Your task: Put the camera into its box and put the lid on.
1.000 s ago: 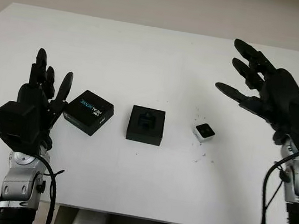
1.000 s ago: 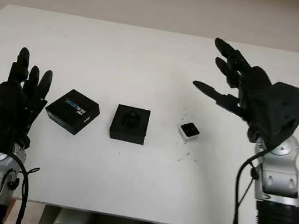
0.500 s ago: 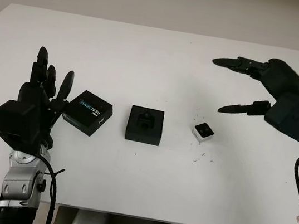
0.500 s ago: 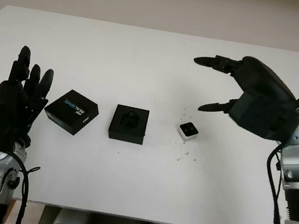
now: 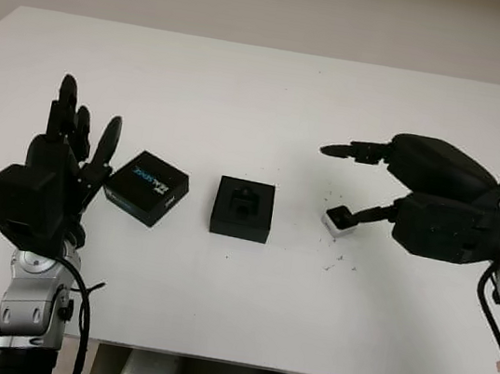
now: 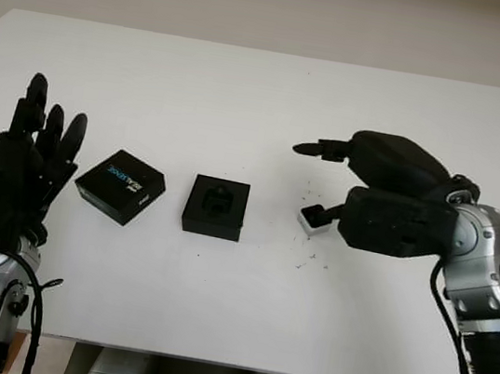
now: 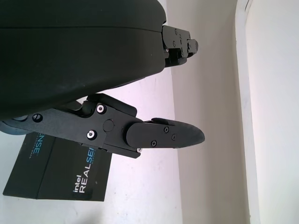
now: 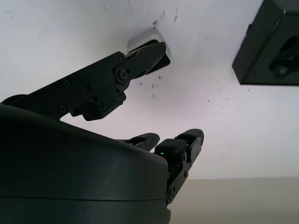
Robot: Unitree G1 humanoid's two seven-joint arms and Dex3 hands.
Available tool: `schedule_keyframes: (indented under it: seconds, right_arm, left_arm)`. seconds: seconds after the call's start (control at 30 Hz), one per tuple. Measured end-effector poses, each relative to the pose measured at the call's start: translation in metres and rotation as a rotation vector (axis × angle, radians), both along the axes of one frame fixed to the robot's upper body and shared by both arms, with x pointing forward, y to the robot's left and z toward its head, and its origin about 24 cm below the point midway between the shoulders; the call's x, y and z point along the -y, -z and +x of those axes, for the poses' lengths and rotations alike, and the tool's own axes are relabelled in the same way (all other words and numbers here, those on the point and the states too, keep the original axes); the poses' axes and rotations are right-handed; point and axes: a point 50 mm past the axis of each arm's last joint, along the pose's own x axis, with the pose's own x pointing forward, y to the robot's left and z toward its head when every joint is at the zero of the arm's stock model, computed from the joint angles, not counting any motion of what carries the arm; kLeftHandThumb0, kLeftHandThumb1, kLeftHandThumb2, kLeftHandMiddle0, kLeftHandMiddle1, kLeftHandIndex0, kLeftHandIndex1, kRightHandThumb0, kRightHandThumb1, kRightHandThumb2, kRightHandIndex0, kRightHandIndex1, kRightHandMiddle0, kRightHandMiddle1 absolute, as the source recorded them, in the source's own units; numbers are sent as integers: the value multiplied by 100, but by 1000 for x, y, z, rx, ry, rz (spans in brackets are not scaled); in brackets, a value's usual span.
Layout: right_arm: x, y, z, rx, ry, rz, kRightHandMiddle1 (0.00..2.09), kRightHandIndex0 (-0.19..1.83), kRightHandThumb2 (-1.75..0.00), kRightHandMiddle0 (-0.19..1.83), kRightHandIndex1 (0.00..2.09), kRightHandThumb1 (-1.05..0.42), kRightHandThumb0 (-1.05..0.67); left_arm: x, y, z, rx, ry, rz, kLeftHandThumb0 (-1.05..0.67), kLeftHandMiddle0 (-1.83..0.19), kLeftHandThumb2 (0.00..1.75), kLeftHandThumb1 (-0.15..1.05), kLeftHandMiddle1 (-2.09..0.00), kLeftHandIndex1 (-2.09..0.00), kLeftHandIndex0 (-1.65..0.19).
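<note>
The right hand [image 5: 391, 185] hovers open over the small camera [image 5: 337, 221], its thumb tip at the camera. The open box [image 5: 243, 209] sits mid-tabletop [image 5: 245, 92], the lid [image 5: 146, 188] beside the raised, open left hand [image 5: 60, 168].

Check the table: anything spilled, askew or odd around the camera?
Small dark specks are scattered on the table around the camera, like crumbs or debris. The lid sits askew. Box looks fine.
</note>
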Motion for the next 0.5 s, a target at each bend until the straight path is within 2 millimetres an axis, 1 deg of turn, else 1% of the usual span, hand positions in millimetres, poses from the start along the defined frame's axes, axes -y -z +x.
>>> schedule_keyframes:
  seconds: [0.1,0.13,0.27,0.5]
  right_arm:
    - [-2,2,0,-4,-18,-16,6,44,-6,49,7,-81,-24]
    - [-2,3,0,-4,-19,-27,5,43,-7,48,7,-83,-28]
    - [0,9,1,-10,-21,-83,6,42,-6,49,6,-84,-31]
    - [4,18,2,-27,-33,-90,5,34,-6,47,3,-86,-34]
  left_arm:
    - [1,0,0,-2,1,3,-47,-4,30,105,-6,-6,-1]
    - [1,0,0,-2,1,5,-47,-5,31,105,-6,-6,-1]
    - [0,1,-1,-6,-3,13,-47,-6,31,105,-6,-6,-2]
    - [0,1,-3,-3,0,4,-48,-6,29,105,-6,-6,-2]
